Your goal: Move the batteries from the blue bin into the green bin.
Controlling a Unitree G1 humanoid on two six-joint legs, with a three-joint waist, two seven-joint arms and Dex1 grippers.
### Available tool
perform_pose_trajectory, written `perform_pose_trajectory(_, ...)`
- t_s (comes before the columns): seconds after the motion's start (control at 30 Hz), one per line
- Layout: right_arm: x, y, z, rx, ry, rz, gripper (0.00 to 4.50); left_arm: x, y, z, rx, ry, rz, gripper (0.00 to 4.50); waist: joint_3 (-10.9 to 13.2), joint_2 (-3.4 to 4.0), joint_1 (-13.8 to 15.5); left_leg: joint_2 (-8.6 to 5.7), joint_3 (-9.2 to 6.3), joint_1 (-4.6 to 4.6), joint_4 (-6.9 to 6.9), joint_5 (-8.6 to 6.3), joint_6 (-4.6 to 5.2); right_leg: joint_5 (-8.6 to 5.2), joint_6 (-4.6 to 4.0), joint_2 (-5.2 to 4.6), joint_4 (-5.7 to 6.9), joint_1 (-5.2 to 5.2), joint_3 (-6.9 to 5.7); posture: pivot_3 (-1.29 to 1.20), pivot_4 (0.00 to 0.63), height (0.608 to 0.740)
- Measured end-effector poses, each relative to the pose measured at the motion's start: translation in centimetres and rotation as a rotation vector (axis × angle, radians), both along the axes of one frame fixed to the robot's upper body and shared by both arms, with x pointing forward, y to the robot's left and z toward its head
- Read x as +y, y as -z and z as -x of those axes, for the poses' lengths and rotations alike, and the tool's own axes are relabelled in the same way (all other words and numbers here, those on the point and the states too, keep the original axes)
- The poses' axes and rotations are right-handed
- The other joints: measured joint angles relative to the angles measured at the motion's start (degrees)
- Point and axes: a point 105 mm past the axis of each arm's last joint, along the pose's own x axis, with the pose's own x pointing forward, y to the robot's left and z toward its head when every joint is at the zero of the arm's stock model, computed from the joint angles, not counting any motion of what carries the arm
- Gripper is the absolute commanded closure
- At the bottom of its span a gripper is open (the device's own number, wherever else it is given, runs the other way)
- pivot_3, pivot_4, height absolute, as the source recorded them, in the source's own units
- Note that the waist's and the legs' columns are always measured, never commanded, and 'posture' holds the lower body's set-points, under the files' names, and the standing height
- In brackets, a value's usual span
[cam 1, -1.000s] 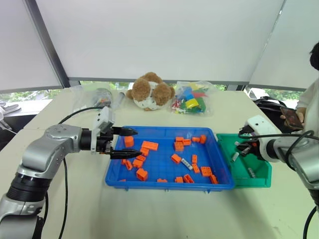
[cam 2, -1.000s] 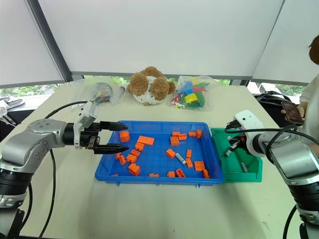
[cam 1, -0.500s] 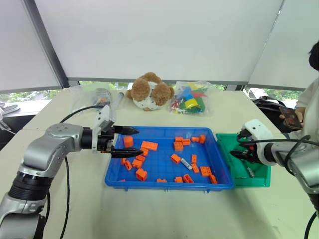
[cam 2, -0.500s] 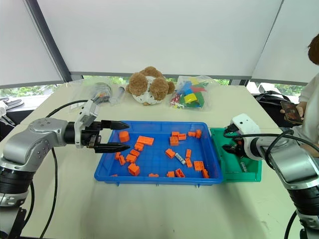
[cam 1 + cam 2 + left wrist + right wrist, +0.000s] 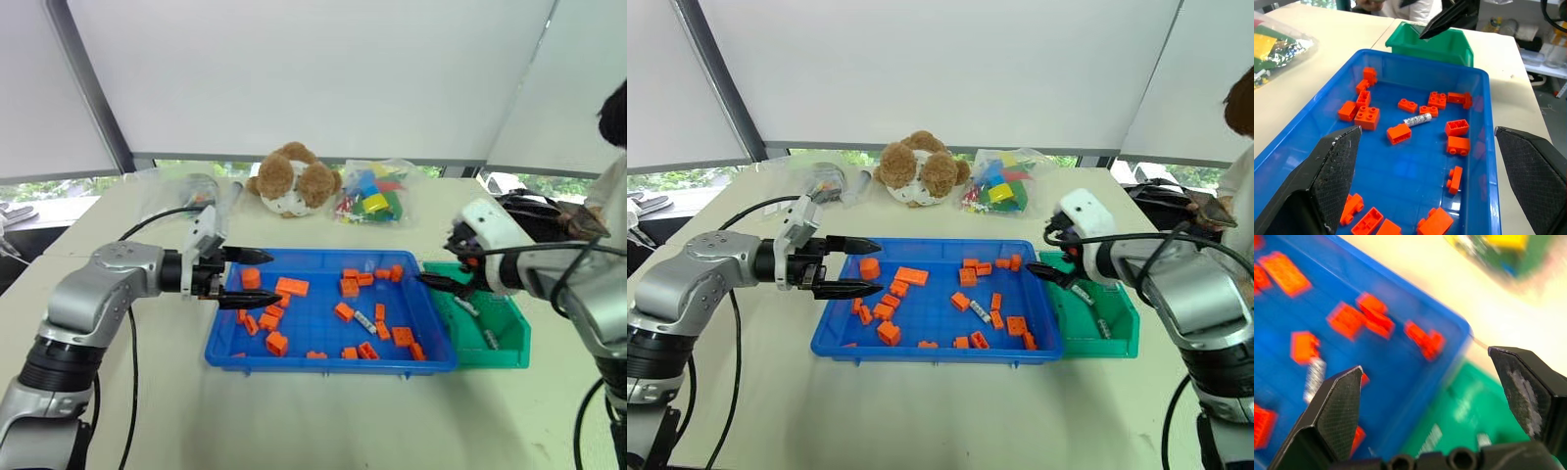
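— On the counter (image 5: 323,411), where did the batteries sit?

— One battery (image 5: 366,322) lay among orange blocks (image 5: 293,287) in the blue bin (image 5: 294,357). Two more (image 5: 466,306) lay inside the green bin (image 5: 509,338), just beside the blue one.

— And the hands?

— Right hand (image 5: 443,266) hung over the seam between the bins, fingers spread wide, holding nothing. Left hand (image 5: 257,277) hovered over the blue bin's left end, fingers apart, also empty.
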Motion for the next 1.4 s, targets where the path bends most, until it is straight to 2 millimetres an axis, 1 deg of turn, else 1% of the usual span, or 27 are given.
perform_pose_trajectory(0.07, 1.5, 0.0, -0.3, 0.006, -0.051, -0.012, 0.02, -0.1, -0.1, 0.0, -0.003, 0.002, 0.000, 0.00, 0.0, 0.00, 0.1, 0.00, 0.00, -0.01, 0.01, 0.00, 0.00, 0.00, 0.00, 0.00, 0.00, 0.00, 0.00, 0.00, 0.150, 0.733)
perform_pose_trajectory(0.17, 3.2, 1.4, -0.3, 0.056, -0.108, -0.020, 0.02, -0.1, -0.1, 0.0, -0.006, 0.000, -0.002, 0.00, 0.0, -0.01, 0.1, 0.00, -0.01, -0.02, 0.01, 0.00, 0.00, 0.00, 0.00, -0.01, 0.00, 0.01, -0.01, 0.00, 0.150, 0.733)
perform_pose_trajectory(0.2, 3.7, 2.1, -0.2, 0.079, -0.126, -0.023, 0.51, -0.1, -0.1, 0.0, -0.008, 0.001, -0.003, 0.00, 0.0, -0.01, 0.1, -0.01, -0.01, -0.02, 0.01, 0.00, 0.00, 0.00, 0.00, -0.01, 0.00, 0.01, -0.01, 0.00, 0.150, 0.733)
perform_pose_trajectory(0.27, 4.6, 4.1, 0.1, 0.141, -0.157, -0.027, 1.19, -0.1, -0.2, 0.0, -0.011, -0.002, -0.004, 0.00, 0.0, -0.01, 0.1, 0.00, -0.01, -0.02, 0.00, 0.00, 0.00, 0.00, 0.00, -0.01, 0.01, 0.01, -0.02, 0.00, 0.150, 0.733)
perform_pose_trajectory(0.33, 5.2, 5.1, 0.3, 0.171, -0.173, -0.027, 2.26, 0.1, 0.0, 0.0, -0.007, -0.012, -0.011, 0.00, 0.0, -0.01, 0.0, 0.00, -0.01, -0.02, 0.01, 0.00, 0.00, 0.00, 0.00, -0.01, 0.01, 0.00, -0.01, 0.00, 0.150, 0.733)
perform_pose_trajectory(0.43, 6.0, 5.8, 0.4, 0.187, -0.189, -0.025, 2.26, 0.1, 0.1, 0.0, -0.008, -0.017, -0.012, 0.00, 0.0, 0.00, 0.0, 0.00, -0.02, -0.01, 0.01, 0.00, -0.01, 0.00, 0.00, 0.00, 0.01, 0.00, -0.02, 0.00, 0.150, 0.733)
perform_pose_trajectory(0.53, 6.9, 7.3, 0.7, 0.230, -0.209, -0.022, 2.26, 0.0, 0.1, 0.1, -0.011, -0.015, -0.012, 0.00, 0.0, 0.00, 0.0, 0.00, -0.01, -0.01, 0.01, 0.00, -0.01, 0.00, 0.00, -0.01, 0.01, 0.00, -0.02, 0.00, 0.150, 0.733)
perform_pose_trajectory(0.63, 7.7, 8.2, 1.0, 0.251, -0.230, -0.017, 2.26, 0.0, 0.1, 0.1, -0.011, -0.016, -0.012, 0.00, 0.0, -0.01, 0.0, 0.00, -0.02, -0.01, 0.01, 0.01, -0.01, 0.00, 0.00, 0.00, 0.02, 0.00, -0.03, 0.00, 0.150, 0.733)
perform_pose_trajectory(0.8, 8.0, 10.4, 1.1, 0.313, -0.216, -0.002, 2.26, 0.0, 0.1, 0.1, -0.011, -0.017, -0.011, 0.00, 0.0, -0.01, 0.0, 0.00, -0.01, -0.02, 0.02, 0.01, -0.01, 0.00, 0.00, -0.01, 0.01, 0.01, -0.03, 0.00, 0.150, 0.733)
perform_pose_trajectory(0.93, 7.5, 10.9, 0.6, 0.318, -0.183, 0.003, 2.26, 0.0, 0.1, 0.0, -0.012, -0.022, -0.011, 0.00, 0.0, -0.01, 0.0, -0.01, -0.02, -0.01, 0.02, 0.01, -0.01, 0.00, 0.00, -0.01, 0.02, 0.01, -0.03, 0.00, 0.150, 0.733)
perform_pose_trajectory(1.07, 7.5, 11.0, 0.2, 0.308, -0.172, -0.002, 2.26, 0.0, 0.1, 0.0, -0.012, -0.029, -0.010, 0.00, 0.0, -0.01, 0.0, 0.00, -0.03, -0.01, 0.01, 0.01, -0.01, 0.00, 0.00, 0.00, 0.02, 0.01, -0.04, 0.00, 0.150, 0.733)
perform_pose_trajectory(1.3, 7.2, 12.0, -0.1, 0.345, -0.145, 0.001, 2.26, -0.1, 0.1, 0.2, -0.017, -0.024, -0.014, 0.00, 0.0, -0.01, 0.0, 0.00, -0.02, -0.01, 0.01, 0.01, -0.01, 0.00, 0.00, 0.00, 0.02, 0.01, -0.04, 0.00, 0.150, 0.733)
perform_pose_trajectory(1.4, 7.3, 12.1, -0.2, 0.340, -0.147, -0.001, 2.26, -0.1, 0.2, 0.2, -0.015, -0.024, -0.014, 0.00, 0.0, -0.02, 0.0, 0.00, -0.03, -0.01, 0.01, 0.01, -0.01, 0.00, 0.00, 0.00, 0.02, 0.01, -0.04, 0.00, 0.150, 0.733)
